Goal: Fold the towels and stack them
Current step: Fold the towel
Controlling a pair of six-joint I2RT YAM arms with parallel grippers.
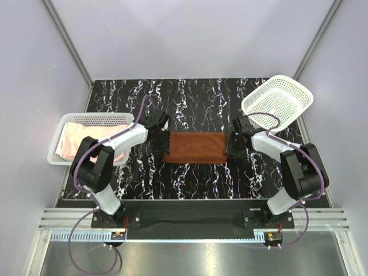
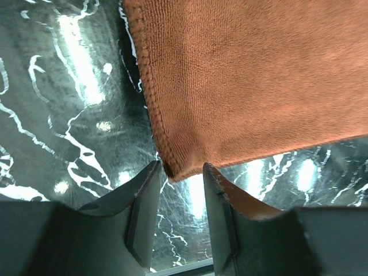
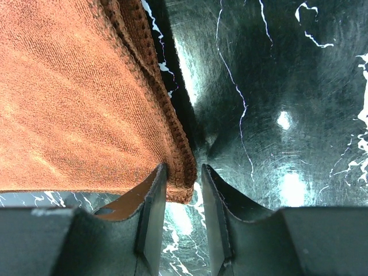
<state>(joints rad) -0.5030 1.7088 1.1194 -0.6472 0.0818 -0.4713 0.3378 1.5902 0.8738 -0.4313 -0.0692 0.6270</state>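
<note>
Fingers astride rust towel; left basket, right basket

No readable text, label, brand, number or sign in any view.
- Rust-brown towel: plain pile and stitched hem, no tag or print.
- Worktop: white veining on black, a marble pattern, not lettering.
- Left mesh basket and right mesh basket: plain white plastic, no legible marking.
</note>
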